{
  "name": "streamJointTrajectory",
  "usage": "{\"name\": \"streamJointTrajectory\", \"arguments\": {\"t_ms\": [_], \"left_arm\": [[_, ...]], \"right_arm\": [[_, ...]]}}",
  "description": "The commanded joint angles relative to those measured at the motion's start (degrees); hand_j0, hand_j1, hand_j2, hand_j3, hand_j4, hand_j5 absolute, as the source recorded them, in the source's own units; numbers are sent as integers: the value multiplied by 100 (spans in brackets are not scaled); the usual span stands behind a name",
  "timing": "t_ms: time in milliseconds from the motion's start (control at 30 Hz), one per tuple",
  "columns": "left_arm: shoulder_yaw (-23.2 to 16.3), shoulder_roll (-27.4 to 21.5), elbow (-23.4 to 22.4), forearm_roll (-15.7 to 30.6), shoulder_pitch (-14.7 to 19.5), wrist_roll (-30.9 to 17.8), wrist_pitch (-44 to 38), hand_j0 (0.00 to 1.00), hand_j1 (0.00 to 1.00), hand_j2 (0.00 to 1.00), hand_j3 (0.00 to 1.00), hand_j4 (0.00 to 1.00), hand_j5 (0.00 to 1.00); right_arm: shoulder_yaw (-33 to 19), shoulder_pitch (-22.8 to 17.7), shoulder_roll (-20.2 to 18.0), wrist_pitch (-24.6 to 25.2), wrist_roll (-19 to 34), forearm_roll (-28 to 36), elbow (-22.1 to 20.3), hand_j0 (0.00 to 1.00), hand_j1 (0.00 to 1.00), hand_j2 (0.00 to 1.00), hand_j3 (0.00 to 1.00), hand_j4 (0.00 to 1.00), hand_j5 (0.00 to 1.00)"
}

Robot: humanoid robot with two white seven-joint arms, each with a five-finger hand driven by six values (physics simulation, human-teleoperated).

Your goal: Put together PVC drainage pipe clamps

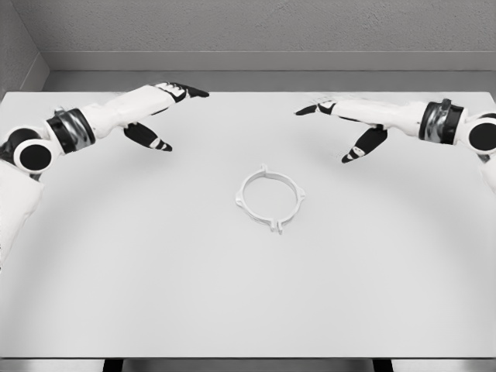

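A white ring-shaped pipe clamp [270,198] lies flat on the white table [155,294], a little right of its middle, with small tabs on its rim. My left hand [167,112] hovers over the far left of the table, fingers spread and holding nothing, well to the upper left of the clamp. My right hand [341,128] hovers at the far right, fingers spread too and empty, up and to the right of the clamp. Neither hand touches the clamp.
The table's back edge stands a little way from a grey wall [256,31]. Its front edge runs along the bottom of the picture, with two dark legs showing beneath.
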State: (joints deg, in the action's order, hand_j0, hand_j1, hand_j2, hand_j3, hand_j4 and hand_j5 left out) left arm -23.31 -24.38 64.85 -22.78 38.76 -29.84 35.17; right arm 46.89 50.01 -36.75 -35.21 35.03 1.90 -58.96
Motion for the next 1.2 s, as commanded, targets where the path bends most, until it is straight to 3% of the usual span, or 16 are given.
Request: {"name": "streamJointTrajectory", "arguments": {"t_ms": [0,100,200,267,467,567,700,900,1167], "left_arm": [[-358,-5,660,125,-18,4,-17,100,100,100,100,100,100],[-824,4,1073,125,-79,4,-17,100,100,100,100,100,100],[-850,4,1258,125,-185,-13,-17,100,100,100,100,100,100],[-1184,-5,1539,116,-229,-13,-17,100,100,100,100,100,100],[-1738,12,1873,116,-229,-13,-17,100,100,100,100,100,100],[-1782,21,1882,116,-238,-13,-17,100,100,100,100,100,100],[-1984,92,1847,98,-229,-13,-17,100,100,100,100,100,100],[-2011,285,1618,54,-193,-57,-17,100,100,100,100,100,100],[-2020,496,1337,-69,-141,-66,-17,100,100,100,100,100,100]], "right_arm": [[40,-18,-746,21,-3,548,-854,100,100,100,100,100,100],[31,-290,-1045,21,-3,707,-1188,100,100,100,100,100,100],[31,-598,-1036,21,-3,742,-1259,100,100,100,100,100,100],[-31,-765,-1054,21,-3,751,-1250,100,100,100,100,100,100],[-145,-791,-869,21,-3,873,-1092,100,100,100,100,100,100],[-145,-888,-878,21,-3,1234,-1092,100,100,100,100,100,100],[-189,-1020,-834,21,-3,1252,-1083,100,100,100,100,100,100],[-848,-1600,-852,21,-3,1252,-1083,100,100,100,100,100,100],[-857,-1600,-861,21,-3,1252,-1083,100,100,100,100,100,100]]}}
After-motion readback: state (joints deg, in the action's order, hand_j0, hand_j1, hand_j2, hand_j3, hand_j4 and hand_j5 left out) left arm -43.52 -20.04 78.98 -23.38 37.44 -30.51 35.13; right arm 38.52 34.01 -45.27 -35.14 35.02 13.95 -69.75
